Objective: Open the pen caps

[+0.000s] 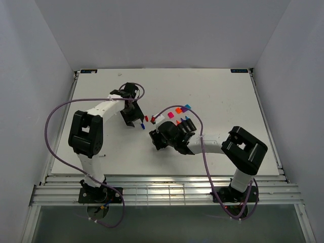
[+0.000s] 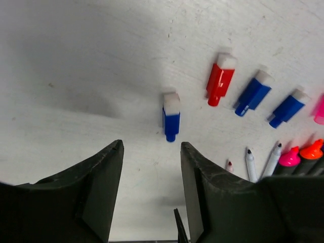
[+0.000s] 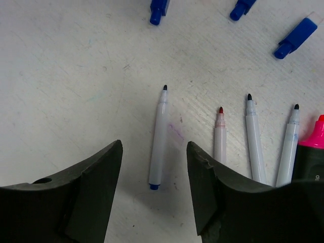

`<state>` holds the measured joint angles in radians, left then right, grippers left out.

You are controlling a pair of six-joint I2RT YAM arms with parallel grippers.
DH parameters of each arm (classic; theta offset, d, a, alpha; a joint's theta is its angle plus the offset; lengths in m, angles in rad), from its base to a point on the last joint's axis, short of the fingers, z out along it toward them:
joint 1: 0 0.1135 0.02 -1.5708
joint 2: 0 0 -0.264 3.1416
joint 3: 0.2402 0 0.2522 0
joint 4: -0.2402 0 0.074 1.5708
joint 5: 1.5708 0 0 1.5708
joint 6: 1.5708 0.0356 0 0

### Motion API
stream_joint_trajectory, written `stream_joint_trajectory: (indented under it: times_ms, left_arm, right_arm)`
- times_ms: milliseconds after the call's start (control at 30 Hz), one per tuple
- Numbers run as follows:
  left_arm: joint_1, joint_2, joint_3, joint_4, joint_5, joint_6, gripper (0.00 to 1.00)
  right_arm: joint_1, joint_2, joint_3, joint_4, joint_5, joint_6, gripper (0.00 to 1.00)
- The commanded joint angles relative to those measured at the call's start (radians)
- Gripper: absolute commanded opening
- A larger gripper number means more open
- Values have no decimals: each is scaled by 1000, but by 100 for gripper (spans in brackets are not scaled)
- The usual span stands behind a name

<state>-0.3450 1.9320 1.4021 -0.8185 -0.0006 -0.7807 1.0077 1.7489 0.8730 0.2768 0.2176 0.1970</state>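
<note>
Loose pen caps lie on the white table. In the left wrist view a blue cap lies just ahead of my open, empty left gripper, with a red cap and two more blue caps to its right. My right gripper is open and empty, its jaws either side of an uncapped thin white pen lying on the table. Three more uncapped white pens lie to its right. From above, the left gripper and the right gripper flank the blue cap.
Pink, orange and cyan caps lie behind the right arm. Uncapped pink and orange marker tips show at the left wrist view's right edge. Grey walls enclose the table on three sides.
</note>
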Motion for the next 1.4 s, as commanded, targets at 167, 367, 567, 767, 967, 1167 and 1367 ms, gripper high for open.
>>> stream_joint_trajectory:
  times_ms: [167, 367, 567, 767, 967, 1167, 1367]
  left_arm:
    - [76, -336, 34, -177, -117, -2, 65]
    - [299, -425, -116, -304, -116, -109, 64]
    - [537, -499, -291, -318, -73, -189, 63]
    - [598, -510, -373, -323, -168, -261, 62]
    - [617, -501, -480, -266, -193, -296, 62]
    - [640, -461, -528, -196, -199, -304, 60]
    - [652, -423, -568, -116, -197, -302, 56]
  right_arm:
    - [49, -175, 46, -132, -53, -22, 62]
    - [98, -288, 44, -245, -176, 2, 62]
    - [98, -407, -65, -218, -310, 24, 62]
    - [98, -483, -130, -194, -377, 32, 62]
    - [100, -509, -144, -185, -389, 36, 62]
    - [100, -519, -160, -171, -357, 32, 62]
    - [98, -503, -160, -168, -337, 32, 62]
